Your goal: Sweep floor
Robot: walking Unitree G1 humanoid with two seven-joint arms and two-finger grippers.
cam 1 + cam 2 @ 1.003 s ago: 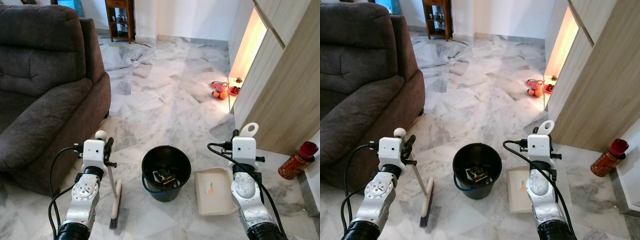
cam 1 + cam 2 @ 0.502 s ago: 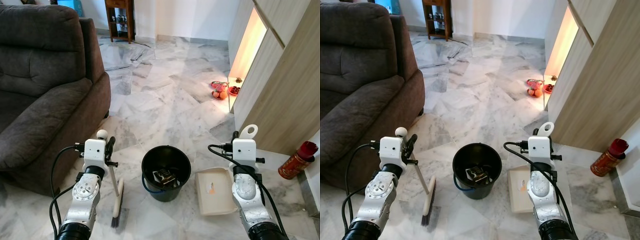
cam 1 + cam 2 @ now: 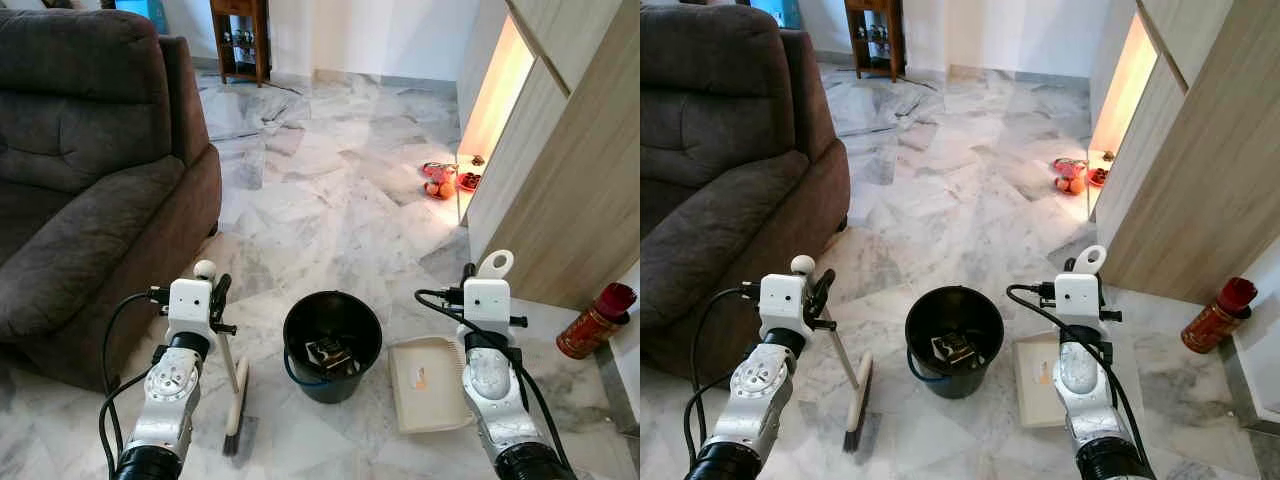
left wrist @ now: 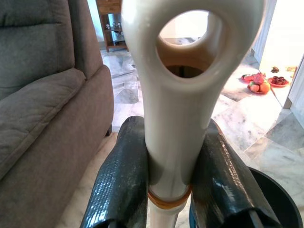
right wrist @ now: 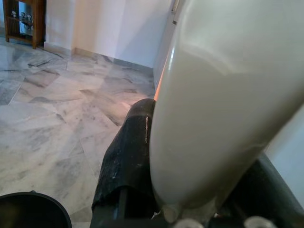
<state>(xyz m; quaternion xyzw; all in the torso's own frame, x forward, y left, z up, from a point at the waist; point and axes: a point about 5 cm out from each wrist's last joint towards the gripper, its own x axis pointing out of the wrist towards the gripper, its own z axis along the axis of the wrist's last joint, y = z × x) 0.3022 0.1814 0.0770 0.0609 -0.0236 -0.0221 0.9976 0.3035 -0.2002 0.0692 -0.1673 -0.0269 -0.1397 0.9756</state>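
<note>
With the left end effector [image 4: 168, 190] clamped on the broom [image 3: 234, 405] and the right end effector [image 5: 190, 190] clamped on the dustpan [image 3: 428, 385], I'd keep the pan edge flat on the floor [image 3: 320, 200] beside the bucket [image 3: 332, 345] and sweep gently into it.

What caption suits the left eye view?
Left gripper holds a broom, right gripper a dustpan, beside a bucket.

black bucket [image 3: 332, 345], cream dustpan [image 3: 428, 383] and brush [image 3: 236, 392], grey-veined white marble floor [image 3: 320, 190], dark grey sofa [image 3: 90, 170], red bottle [image 3: 592, 321].

One broom [image 3: 235, 405], one dustpan [image 3: 428, 383], one bucket [image 3: 332, 345], one sofa [image 3: 90, 170]
</note>
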